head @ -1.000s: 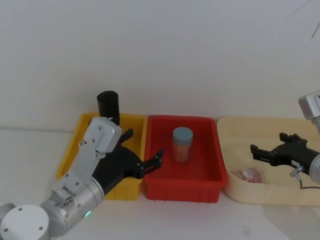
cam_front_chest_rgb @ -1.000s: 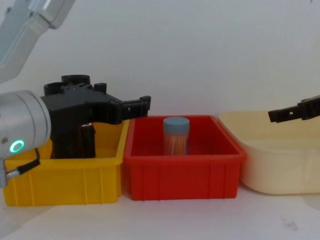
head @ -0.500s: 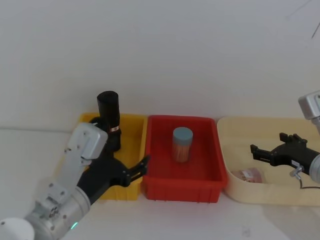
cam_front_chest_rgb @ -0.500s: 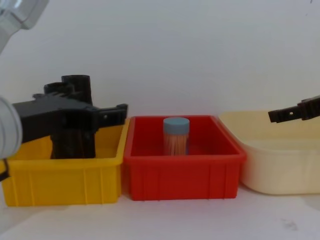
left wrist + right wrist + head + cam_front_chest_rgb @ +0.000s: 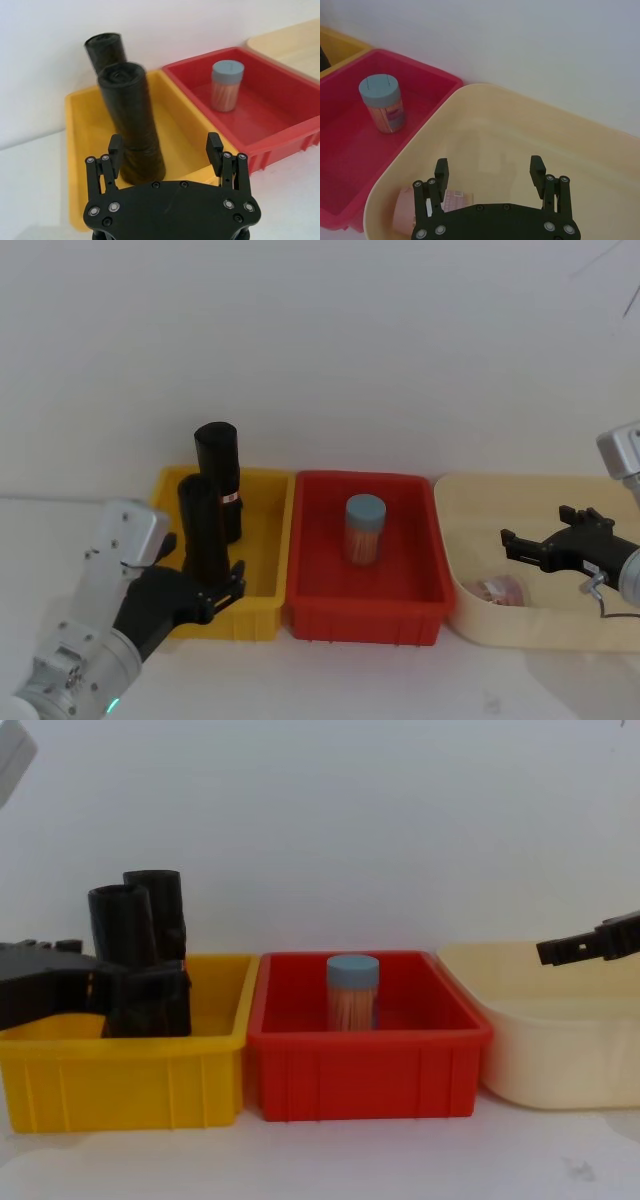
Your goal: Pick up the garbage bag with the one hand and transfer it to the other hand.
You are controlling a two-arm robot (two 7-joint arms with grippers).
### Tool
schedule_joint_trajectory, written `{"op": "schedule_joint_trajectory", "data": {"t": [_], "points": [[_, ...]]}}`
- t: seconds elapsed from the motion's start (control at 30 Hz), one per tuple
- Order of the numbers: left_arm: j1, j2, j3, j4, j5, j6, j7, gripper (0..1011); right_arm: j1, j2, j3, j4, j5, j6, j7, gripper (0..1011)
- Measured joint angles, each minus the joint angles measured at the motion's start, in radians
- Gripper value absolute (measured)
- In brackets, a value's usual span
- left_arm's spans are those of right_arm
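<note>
The garbage bag (image 5: 203, 525) (image 5: 130, 117) (image 5: 122, 925) is a plain black roll standing upright in the yellow bin (image 5: 268, 540) (image 5: 120, 1070). Behind it stands a like black roll (image 5: 218, 465) (image 5: 105, 47) with a small red-orange label. My left gripper (image 5: 200, 568) (image 5: 165, 150) (image 5: 95, 985) is open at the bin's near side. The bag's base sits just ahead of its fingers, apart from them and closer to one finger. My right gripper (image 5: 535, 530) (image 5: 489, 170) (image 5: 560, 948) hangs open over the cream tub (image 5: 470, 495) (image 5: 485, 110), holding nothing.
A red bin (image 5: 415, 615) (image 5: 360, 1070) between the yellow bin and the tub holds a jar with a blue lid (image 5: 365, 528) (image 5: 382, 102) (image 5: 352, 990). A pinkish wrapped item (image 5: 497, 590) (image 5: 405, 205) lies in the tub. A white wall runs behind the bins.
My left arm has moved left and down from over the yellow and red bins, uncovering the front roll. The right arm has not moved.
</note>
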Motion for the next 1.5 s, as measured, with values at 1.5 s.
{"op": "schedule_joint_trajectory", "data": {"t": [1.5], "points": [[-0.259,-0.090,-0.039,0.297,-0.078,0.088,-0.138,1002,0.000,0.000,0.000,0.000,0.000,0.000,0.000,999]]}}
